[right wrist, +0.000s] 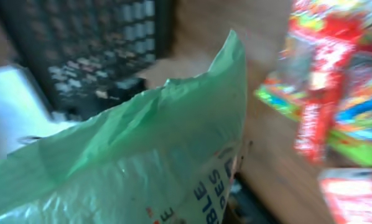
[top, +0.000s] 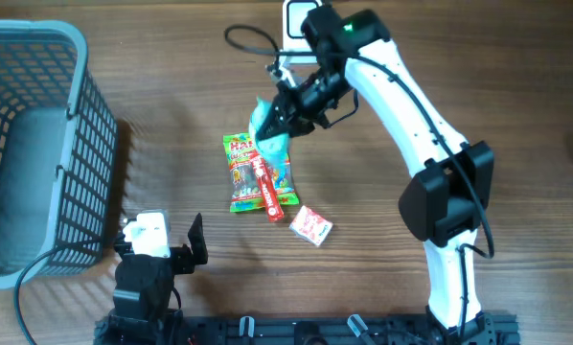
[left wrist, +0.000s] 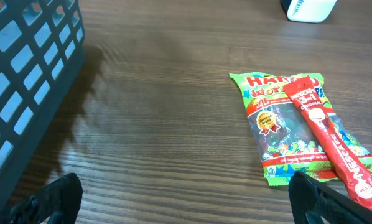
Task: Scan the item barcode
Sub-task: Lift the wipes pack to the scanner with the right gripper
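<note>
Diagonally, the right arm reaches inward, fingers pinching a green packet.

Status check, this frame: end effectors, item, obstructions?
Left end effector open, empty, by basket. Right end effector shut on green pouch, above Haribo bag. White scanner just beyond; nothing between.

You had the green pouch as the item: pale green crinkled plastic, dark lettering on a white panel, tilted, one end pinched in the right gripper. The white scanner was at the far edge, the right arm's black cable looping off left, near the pouch but apart.
</note>
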### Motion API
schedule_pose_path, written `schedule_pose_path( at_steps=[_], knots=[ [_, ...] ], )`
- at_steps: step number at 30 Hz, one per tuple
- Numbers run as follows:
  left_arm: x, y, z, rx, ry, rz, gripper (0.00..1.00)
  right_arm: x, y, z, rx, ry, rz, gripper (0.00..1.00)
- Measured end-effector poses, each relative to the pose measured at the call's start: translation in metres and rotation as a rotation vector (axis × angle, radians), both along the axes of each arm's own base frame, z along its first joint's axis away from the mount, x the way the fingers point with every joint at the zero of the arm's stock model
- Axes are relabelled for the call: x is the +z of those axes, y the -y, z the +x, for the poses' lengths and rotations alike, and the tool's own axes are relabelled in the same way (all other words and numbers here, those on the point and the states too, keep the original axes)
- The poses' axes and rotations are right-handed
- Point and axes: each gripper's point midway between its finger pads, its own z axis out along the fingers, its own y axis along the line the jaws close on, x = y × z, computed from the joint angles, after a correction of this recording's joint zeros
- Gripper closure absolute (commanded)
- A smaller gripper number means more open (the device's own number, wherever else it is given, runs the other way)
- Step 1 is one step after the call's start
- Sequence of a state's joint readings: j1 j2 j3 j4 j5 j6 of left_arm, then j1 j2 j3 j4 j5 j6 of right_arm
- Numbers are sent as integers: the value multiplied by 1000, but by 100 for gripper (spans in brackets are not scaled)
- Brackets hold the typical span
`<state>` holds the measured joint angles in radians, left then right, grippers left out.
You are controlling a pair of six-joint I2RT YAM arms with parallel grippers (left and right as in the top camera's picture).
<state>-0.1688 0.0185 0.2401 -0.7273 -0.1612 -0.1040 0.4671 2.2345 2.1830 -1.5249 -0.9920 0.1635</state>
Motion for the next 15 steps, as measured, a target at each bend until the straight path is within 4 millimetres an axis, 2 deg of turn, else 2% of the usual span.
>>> schedule_pose_path(
  at_steps=[6, 11, 15],
  knots=[
    [0, 0, 0, 0, 0, 0, 0, 24, -12, -6, -183, -367, -14, 96],
    [0, 0, 0, 0, 0, 0, 0, 46, -23, -7, -186, -480, 84, 96],
    [0, 0, 0, 0, 0, 0, 0, 65, -26, -10, -146, -506, 194, 96]
  ],
)
